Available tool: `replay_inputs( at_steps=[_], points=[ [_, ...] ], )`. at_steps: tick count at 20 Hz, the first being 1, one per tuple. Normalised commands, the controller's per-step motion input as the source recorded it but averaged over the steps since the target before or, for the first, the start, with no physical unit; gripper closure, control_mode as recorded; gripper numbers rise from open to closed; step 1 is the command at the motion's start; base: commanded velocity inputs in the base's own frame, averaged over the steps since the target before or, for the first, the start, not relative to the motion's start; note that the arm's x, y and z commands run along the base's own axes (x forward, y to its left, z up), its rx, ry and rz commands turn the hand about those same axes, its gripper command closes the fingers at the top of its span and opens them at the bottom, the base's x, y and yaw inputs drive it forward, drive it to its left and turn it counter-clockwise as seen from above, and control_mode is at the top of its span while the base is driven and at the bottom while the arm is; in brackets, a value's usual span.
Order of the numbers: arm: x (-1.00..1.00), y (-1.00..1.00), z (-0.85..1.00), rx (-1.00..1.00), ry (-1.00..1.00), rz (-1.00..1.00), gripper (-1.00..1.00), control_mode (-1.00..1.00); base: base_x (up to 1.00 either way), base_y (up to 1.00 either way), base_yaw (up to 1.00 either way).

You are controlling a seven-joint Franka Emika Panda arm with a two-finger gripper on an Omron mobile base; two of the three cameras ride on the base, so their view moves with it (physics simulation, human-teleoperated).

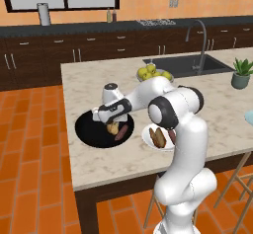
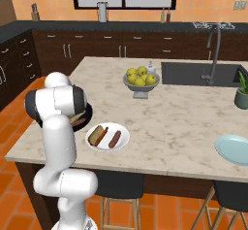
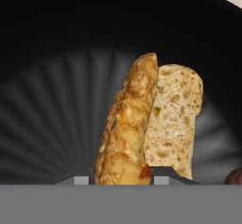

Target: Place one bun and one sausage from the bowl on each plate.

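Note:
My gripper [image 3: 122, 178] is down inside the black bowl [image 3: 56, 76], its two tips pressed against either side of the yellowish-tan bun [image 3: 137, 124], which is split lengthwise. A dark sausage [image 3: 234, 176] peeks in at the lower right. From the left base view, the gripper [image 1: 109, 122] sits over the bun [image 1: 113, 128] and sausage [image 1: 122, 132] in the bowl [image 1: 91, 129]. The white plate [image 2: 123, 132] holds an orange-brown bun [image 2: 98, 135] and a sausage [image 2: 115, 139]. The pale blue plate [image 2: 235, 149] lies bare at the far right.
A grey footed bowl of yellow-green fruit [image 2: 140, 81] stands mid-counter. Behind it are the sink [image 1: 190, 65] and tap, with a potted plant [image 1: 242, 73] at the right. The counter's front edge runs just below the white plate [image 1: 148, 138].

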Motion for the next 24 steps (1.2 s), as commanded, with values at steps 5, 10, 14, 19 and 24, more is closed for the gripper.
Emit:
replay_inputs(
  at_steps=[5,10,14,19,24],
  points=[
    [-0.03,0.0,0.09,0.0,0.0,0.0,1.0,-1.0,0.0,0.0,0.0],
    [-0.5,-0.09,0.91,0.0,-0.01,0.0,1.0,-1.0,0.0,0.0,0.0],
    [-0.91,-0.75,0.69,0.0,-0.01,0.02,1.0,-1.0,0.0,0.0,0.0],
    [-0.93,-0.85,0.49,0.0,0.0,0.12,1.0,-1.0,0.0,0.0,0.0],
    [-0.84,-0.7,0.35,0.02,0.0,0.13,1.0,-1.0,0.0,0.0,0.0]
  ],
)
